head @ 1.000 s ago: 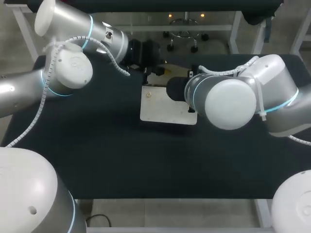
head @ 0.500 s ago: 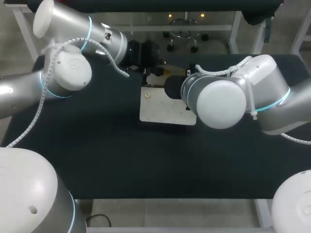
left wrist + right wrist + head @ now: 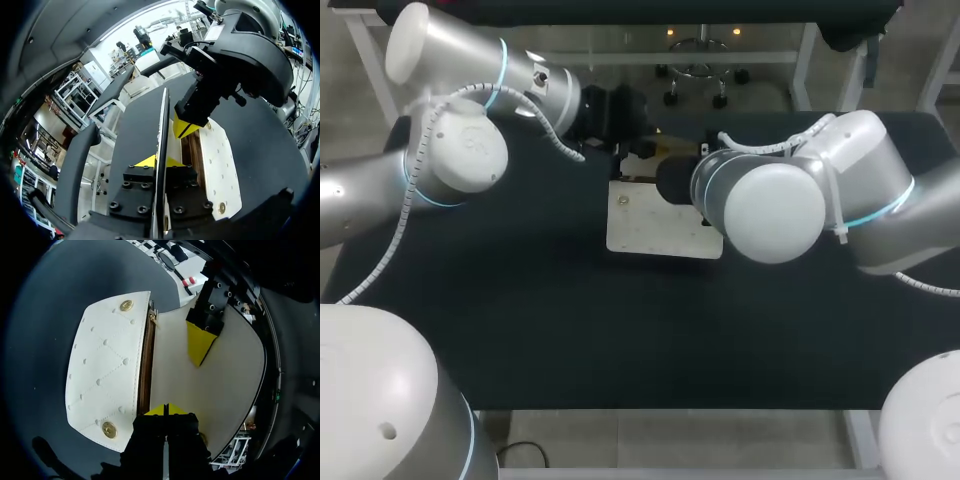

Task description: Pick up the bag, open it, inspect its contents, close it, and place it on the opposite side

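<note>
A white quilted bag (image 3: 655,225) with gold snaps lies flat on the black table, mid-back. Its flap (image 3: 230,385) is lifted upright, baring the brown inside (image 3: 145,375). My left gripper (image 3: 161,161) is shut on the flap's thin edge (image 3: 163,115), which stands between its yellow tips. My right gripper (image 3: 165,410) is shut, its tips at the bag's mouth next to the quilted front panel (image 3: 107,380). I cannot tell if it pinches anything. In the head view both arms' bodies hide the fingers.
The black table (image 3: 520,300) spreads to the left, right and front of the bag. Both arms crowd the back middle. My right arm's big elbow joint (image 3: 770,210) hangs over the bag's right edge.
My right arm has shifted a little to the left, and the bag has slid slightly left with it. The left arm has hardly moved. Both grips stay the same.
</note>
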`<state>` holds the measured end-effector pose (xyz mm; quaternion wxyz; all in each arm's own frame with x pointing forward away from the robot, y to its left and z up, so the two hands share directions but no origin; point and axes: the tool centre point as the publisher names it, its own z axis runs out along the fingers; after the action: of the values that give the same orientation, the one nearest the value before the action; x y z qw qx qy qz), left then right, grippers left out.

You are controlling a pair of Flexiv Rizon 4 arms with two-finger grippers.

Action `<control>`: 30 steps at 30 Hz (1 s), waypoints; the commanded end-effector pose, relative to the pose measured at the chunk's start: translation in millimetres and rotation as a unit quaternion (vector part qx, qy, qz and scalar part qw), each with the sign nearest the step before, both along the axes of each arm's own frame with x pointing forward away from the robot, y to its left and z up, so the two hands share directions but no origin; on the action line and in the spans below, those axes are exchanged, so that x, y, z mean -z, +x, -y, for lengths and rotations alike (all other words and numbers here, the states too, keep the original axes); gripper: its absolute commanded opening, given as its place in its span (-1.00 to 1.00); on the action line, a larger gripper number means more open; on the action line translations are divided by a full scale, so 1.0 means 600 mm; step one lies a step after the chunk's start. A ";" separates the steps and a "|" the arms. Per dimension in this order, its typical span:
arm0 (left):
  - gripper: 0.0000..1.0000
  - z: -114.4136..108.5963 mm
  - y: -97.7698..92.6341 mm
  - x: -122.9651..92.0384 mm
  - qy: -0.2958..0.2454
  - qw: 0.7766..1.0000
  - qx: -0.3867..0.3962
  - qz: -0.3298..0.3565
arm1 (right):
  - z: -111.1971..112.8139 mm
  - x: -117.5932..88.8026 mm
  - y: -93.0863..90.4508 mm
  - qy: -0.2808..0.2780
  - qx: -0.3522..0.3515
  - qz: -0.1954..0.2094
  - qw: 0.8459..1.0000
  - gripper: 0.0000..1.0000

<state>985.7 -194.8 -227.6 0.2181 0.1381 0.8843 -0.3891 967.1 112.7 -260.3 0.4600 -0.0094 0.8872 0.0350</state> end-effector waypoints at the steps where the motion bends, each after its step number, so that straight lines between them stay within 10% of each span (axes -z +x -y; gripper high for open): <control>1: -1.00 0.001 -0.004 0.000 0.000 1.000 -0.004 0.006 | 0.002 0.006 -0.005 -0.001 -0.005 0.023 1.000 -1.00; 30: -1.00 0.002 -0.012 -0.003 -0.006 1.000 -0.012 0.026 | 0.004 0.021 -0.004 -0.029 0.021 -0.067 0.997 -1.00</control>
<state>981.2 -196.0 -225.4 0.2417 0.1381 0.8791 -0.3869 956.9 106.1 -272.7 0.4109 -0.0023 0.9117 0.0028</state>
